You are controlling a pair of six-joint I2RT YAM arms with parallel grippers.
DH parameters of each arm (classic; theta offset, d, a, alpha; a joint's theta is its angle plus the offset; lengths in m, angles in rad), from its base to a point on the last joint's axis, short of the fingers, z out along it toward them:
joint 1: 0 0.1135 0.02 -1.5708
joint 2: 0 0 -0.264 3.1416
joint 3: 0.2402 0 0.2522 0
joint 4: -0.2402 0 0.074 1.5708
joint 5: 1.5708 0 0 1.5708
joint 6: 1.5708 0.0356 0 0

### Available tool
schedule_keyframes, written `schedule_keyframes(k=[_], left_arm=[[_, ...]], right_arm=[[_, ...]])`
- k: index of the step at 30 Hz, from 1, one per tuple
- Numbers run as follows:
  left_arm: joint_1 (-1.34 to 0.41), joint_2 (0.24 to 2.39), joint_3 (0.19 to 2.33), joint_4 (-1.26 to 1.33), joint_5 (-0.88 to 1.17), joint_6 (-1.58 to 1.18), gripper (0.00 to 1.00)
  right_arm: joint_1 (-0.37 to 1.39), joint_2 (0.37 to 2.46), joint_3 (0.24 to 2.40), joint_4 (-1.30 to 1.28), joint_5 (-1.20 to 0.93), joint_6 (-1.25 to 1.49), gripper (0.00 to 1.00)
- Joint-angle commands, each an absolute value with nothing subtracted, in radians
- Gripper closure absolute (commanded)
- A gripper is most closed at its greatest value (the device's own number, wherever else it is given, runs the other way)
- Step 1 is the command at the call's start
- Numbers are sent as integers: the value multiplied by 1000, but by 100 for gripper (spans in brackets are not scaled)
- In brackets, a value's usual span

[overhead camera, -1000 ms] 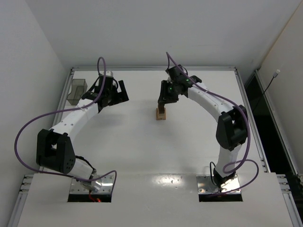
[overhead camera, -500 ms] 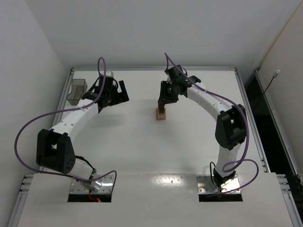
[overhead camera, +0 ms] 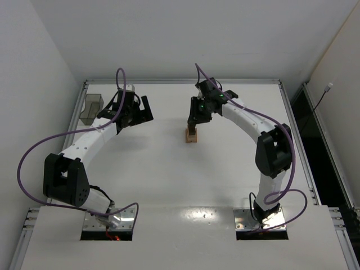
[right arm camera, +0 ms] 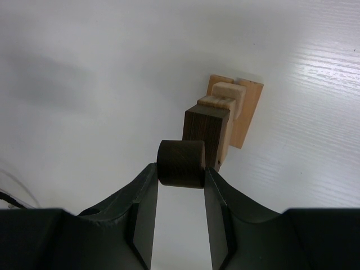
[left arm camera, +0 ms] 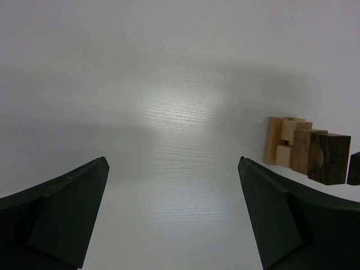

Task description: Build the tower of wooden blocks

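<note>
Top view, tower: the wood block tower [overhead camera: 192,135] stands near the middle of the table [overhead camera: 169,169], directly under the right claw [overhead camera: 194,125] and well apart from the left claw [overhead camera: 145,110].
Top view, left side: the left claw hangs near a grey bin [overhead camera: 90,108] at the table's far-left corner (what is inside the bin cannot be made out).
Left wrist view, claw: the left claw [left arm camera: 173,169] has its fingers spread wide apart, with only bare table between them.
Left wrist view, tower: the wood block tower [left arm camera: 304,151] lies off to the right, past the right finger. Its pieces run from light tan to a dark brown cube.
Right wrist view, claw: the right claw [right arm camera: 180,169] is clamped on a dark rounded block [right arm camera: 181,154].
Right wrist view, tower: the wood block tower [right arm camera: 222,112] sits just beyond the held block. It has a tan slab at the base, smaller tan blocks above it, and a dark cube nearest the claw (whether block and cube touch cannot be told).
</note>
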State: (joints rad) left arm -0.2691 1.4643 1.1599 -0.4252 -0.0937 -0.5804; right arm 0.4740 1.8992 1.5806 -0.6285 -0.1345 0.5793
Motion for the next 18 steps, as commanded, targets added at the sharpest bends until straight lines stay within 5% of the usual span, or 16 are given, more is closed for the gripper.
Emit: schedule_keyframes(k=[1, 18], left_arm=[[-273, 1463, 1170, -402, -95, -577, 0], [-273, 1463, 1170, -402, -86, -577, 0]], right_arm=[[479, 1902, 1591, -598, -143, 577, 100], [479, 1911, 1557, -580, -143, 577, 98]])
